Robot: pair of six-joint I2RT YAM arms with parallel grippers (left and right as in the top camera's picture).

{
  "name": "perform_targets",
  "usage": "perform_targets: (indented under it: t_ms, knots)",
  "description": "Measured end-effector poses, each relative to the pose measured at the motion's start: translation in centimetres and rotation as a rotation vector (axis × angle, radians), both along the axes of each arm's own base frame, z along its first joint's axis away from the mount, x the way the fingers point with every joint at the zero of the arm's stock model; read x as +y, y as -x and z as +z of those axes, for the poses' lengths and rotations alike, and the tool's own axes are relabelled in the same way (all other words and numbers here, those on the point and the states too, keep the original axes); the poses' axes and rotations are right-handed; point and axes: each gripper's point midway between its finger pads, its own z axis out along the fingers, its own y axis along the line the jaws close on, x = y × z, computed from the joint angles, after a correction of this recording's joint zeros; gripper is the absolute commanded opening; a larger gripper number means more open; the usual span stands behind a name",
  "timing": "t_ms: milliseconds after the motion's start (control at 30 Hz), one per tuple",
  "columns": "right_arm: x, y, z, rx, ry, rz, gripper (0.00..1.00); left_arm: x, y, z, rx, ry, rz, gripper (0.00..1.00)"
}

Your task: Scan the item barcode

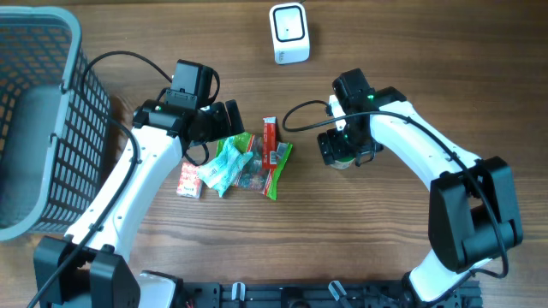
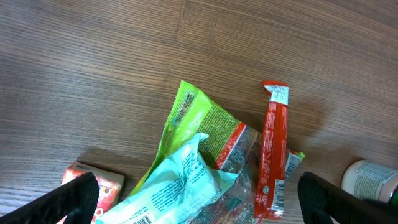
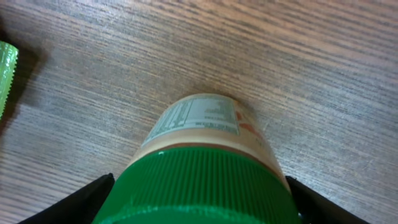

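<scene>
A jar (image 3: 199,127) with a ribbed green lid (image 3: 199,183) and a printed label stands on the wooden table, also seen from overhead as the jar (image 1: 342,159). My right gripper (image 3: 198,208) is straight above it, one black finger against each side of the lid. My left gripper (image 2: 199,205) hangs open over a pile of snacks: a teal packet (image 2: 180,186) showing a barcode, a green packet (image 2: 199,118), a red stick pack (image 2: 273,149) and a red carton (image 2: 102,186). The white scanner (image 1: 289,32) sits at the far edge.
A dark mesh basket (image 1: 34,128) fills the table's left side. The snack pile (image 1: 235,164) lies between the two arms, the red carton (image 1: 189,180) at its left end. Bare wood separates the scanner from both grippers.
</scene>
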Motion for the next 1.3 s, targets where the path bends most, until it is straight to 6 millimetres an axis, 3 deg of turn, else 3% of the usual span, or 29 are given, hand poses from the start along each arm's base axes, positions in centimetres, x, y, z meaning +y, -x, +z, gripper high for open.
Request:
perform_targets:
  t_ms: [100, 533, 733, 1000, 1133, 1300]
  knots:
    - [0.0, 0.0, 0.0, -0.001, 0.0, 0.0, 0.77, 0.0, 0.0, 0.0, 0.0, 0.0, 0.0, 1.0]
    - [-0.1, 0.3, -1.0, -0.002, -0.003, -0.02, 0.78, 0.0, 0.0, 0.0, 0.0, 0.0, 0.0, 1.0]
    - [0.0, 0.1, -1.3, -0.015, -0.008, -0.02, 0.63, 0.0, 0.0, 0.0, 0.0, 0.0, 0.0, 1.0]
    - [-0.1, 0.2, -1.1, -0.007, -0.005, -0.02, 0.63, 0.0, 0.0, 0.0, 0.0, 0.0, 0.0, 1.0]
    - [0.2, 0.4, 0.0, 0.007, -0.018, -0.018, 0.61, 0.0, 0.0, 0.0, 0.0, 0.0, 0.0, 1.0]
    - [0.8, -0.4, 3.9, -0.039, -0.054, -0.015, 0.59, 0.0, 0.0, 0.0, 0.0, 0.0, 0.0, 1.0]
